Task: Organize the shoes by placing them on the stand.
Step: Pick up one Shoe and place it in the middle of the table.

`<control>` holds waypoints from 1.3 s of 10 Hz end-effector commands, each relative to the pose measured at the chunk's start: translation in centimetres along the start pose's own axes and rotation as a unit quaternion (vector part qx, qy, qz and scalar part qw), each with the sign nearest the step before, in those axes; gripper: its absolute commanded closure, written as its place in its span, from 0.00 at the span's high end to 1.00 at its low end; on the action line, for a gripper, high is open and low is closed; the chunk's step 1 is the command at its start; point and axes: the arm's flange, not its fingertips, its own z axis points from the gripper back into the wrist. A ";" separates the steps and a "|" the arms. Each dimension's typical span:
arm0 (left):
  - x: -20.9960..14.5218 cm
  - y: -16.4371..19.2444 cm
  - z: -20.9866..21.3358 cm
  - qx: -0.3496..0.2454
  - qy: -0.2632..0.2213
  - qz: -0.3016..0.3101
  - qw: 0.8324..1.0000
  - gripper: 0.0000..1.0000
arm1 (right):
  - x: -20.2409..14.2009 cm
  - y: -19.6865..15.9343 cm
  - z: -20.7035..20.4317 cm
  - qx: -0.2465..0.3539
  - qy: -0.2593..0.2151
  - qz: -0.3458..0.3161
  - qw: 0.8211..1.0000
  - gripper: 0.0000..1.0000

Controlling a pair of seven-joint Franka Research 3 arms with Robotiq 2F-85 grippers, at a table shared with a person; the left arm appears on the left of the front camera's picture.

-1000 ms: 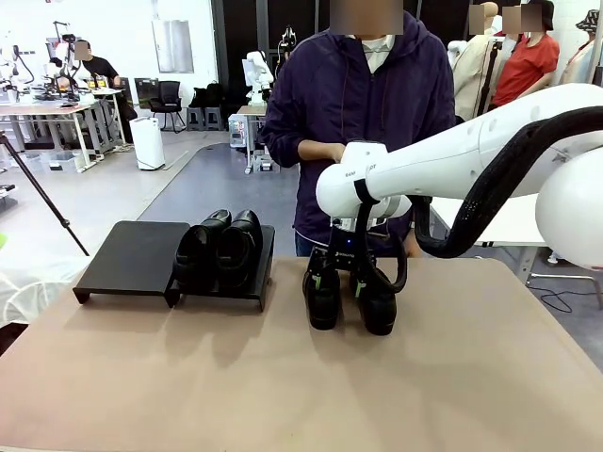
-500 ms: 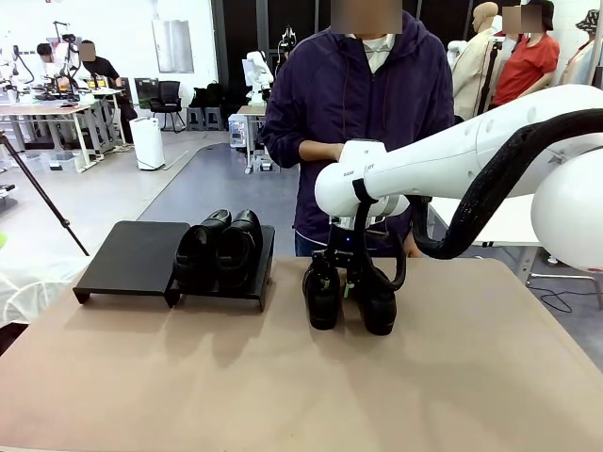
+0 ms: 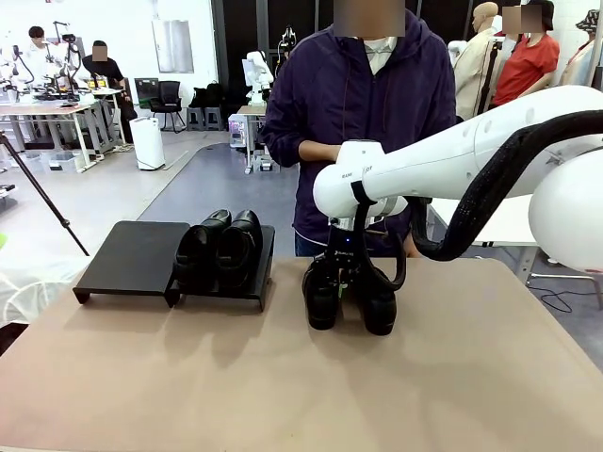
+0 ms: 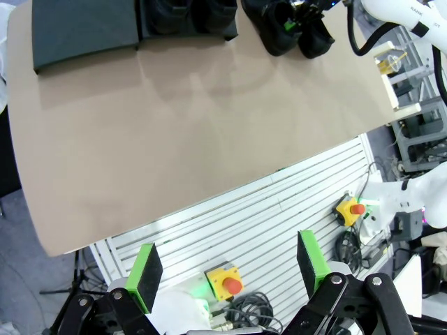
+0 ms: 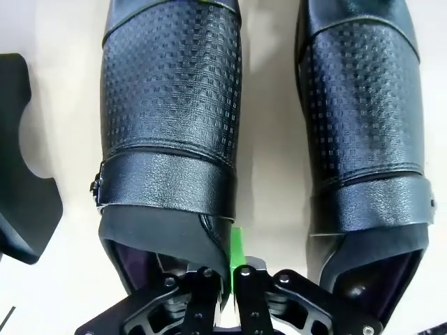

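We find the left gripper [image 4: 227, 269] idle, jaws apart. The stand [image 3: 132, 254] carries two shoes [image 3: 221, 247] on its right panel. The right gripper [image 5: 232, 269] is clamped on one shoe's collar [image 5: 171, 125] on the table [image 3: 283, 395] — a thin pinch. We judge it may slip on lifting, or topple the neighbour [image 5: 363, 112] just beside it.

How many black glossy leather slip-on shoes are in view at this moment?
4. Two shoes sit side by side on the low matte-black stand's right panel; two more stand on the tan table right of it, the right gripper shut on one's collar. None seems hidden.
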 end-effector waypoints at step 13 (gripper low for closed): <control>-0.1 -0.2 0.3 -0.008 -0.001 0.005 1.000 1.00 | -27.1 -5.5 15.0 0.192 -0.007 0.048 0.980 0.00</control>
